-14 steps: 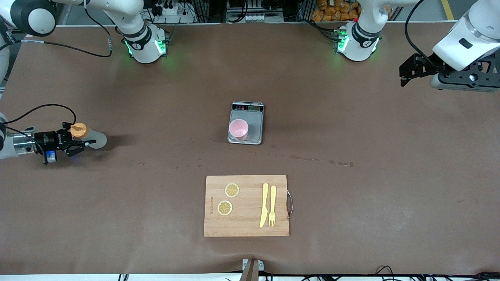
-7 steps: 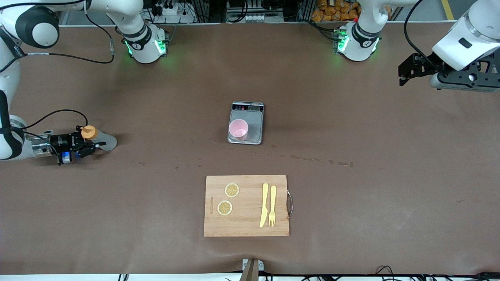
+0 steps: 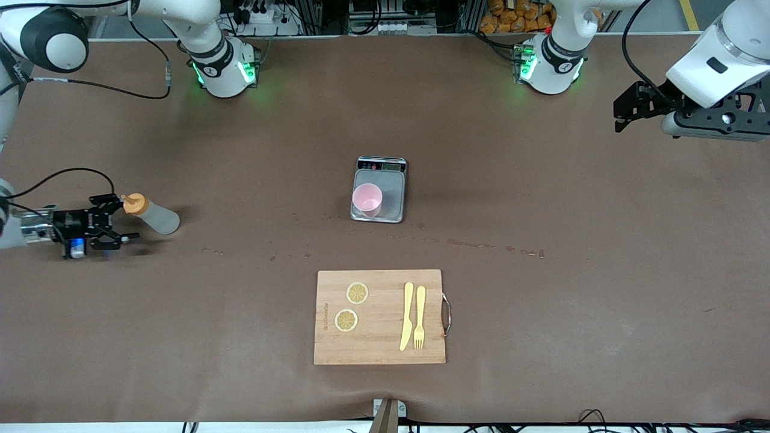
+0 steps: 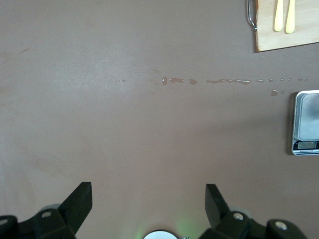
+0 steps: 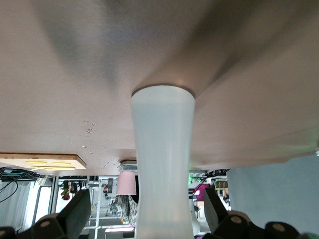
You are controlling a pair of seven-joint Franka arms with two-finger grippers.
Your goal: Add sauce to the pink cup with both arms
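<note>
The sauce bottle (image 3: 151, 215), whitish with an orange cap, stands on the table near the right arm's end. My right gripper (image 3: 123, 219) is open just beside it, low over the table. In the right wrist view the bottle (image 5: 162, 164) rises between the spread fingers (image 5: 75, 214) without touching them, around my right gripper (image 5: 147, 211). The pink cup (image 3: 367, 198) stands on the grey scale (image 3: 392, 193) at mid-table, and it shows small past the bottle (image 5: 127, 182). My left gripper (image 3: 628, 111) waits open over the left arm's end; its wrist view shows the left gripper (image 4: 148, 199) holding nothing.
A wooden cutting board (image 3: 380, 317) with two lemon slices, a yellow knife and a fork lies nearer the front camera than the scale. A trail of spilled drops (image 3: 481, 245) runs across the table between board and scale. The scale (image 4: 306, 122) shows in the left wrist view.
My right gripper has opened and let go of the sauce bottle, then drawn back a little toward its end of the table. The bottle stays standing. The left arm has not moved.
</note>
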